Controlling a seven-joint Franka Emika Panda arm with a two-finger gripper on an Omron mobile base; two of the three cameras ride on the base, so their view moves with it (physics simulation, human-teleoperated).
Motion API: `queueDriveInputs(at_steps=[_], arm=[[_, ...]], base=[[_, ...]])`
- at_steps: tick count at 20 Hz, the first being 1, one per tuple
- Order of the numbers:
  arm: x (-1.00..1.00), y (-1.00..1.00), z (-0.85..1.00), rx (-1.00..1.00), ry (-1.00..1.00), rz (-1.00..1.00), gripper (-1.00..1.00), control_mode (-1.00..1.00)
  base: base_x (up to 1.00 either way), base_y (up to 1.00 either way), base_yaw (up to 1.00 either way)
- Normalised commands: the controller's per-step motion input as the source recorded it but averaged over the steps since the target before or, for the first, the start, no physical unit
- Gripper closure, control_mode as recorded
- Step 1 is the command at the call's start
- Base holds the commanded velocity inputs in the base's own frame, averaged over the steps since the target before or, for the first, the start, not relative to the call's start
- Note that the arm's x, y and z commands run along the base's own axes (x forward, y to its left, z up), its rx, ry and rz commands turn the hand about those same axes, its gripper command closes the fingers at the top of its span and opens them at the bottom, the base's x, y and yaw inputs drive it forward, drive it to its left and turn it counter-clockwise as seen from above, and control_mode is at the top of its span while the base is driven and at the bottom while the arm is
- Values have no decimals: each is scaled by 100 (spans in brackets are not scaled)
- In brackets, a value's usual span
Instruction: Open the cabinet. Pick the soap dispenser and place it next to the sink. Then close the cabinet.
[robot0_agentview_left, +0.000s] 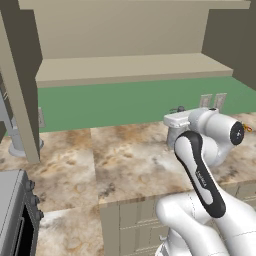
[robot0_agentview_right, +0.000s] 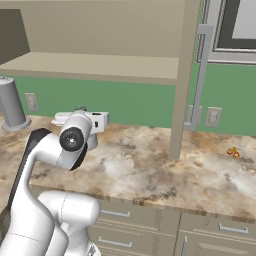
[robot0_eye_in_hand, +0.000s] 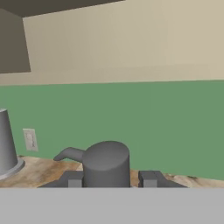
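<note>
I see large grey flared-base post (robot0_eye_in_hand: 5, 142) at 9 o'clock on hand view, standing on mottled brown stone counter (robot0_agentview_left: 125, 160). White wall outlet (robot0_eye_in_hand: 29, 139) just right of it on green backsplash (robot0_eye_in_hand: 153, 122). At 6 o'clock, gripper (robot0_eye_in_hand: 109, 178) with dark fingers (robot0_eye_in_hand: 72, 179) clamped either side of small grey cylindrical soap dispenser (robot0_eye_in_hand: 106, 164), spout pointing to 9 o'clock. Dispenser upright, low over counter; contact with counter, I cannot tell. Above, wide beige wall cabinet (robot0_agentview_left: 135, 65) open, shelf bare. At 3 o'clock in right base view, open beige door (robot0_agentview_right: 184, 75) with long silver bar handle (robot0_agentview_right: 200, 75).
</note>
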Motion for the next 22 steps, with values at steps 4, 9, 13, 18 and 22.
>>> queueDriveInputs(at_steps=[4, 9, 13, 18, 22], arm=[[0, 0, 0, 0, 0, 0, 100, -100], [0, 0, 0, 0, 0, 0, 100, -100], [0, 0, 0, 0, 0, 0, 100, -100], [0, 0, 0, 0, 0, 0, 100, -100], [0, 0, 0, 0, 0, 0, 100, -100]], base=[[0, 0, 0], [0, 0, 0], [0, 0, 0], [0, 0, 0], [0, 0, 0]])
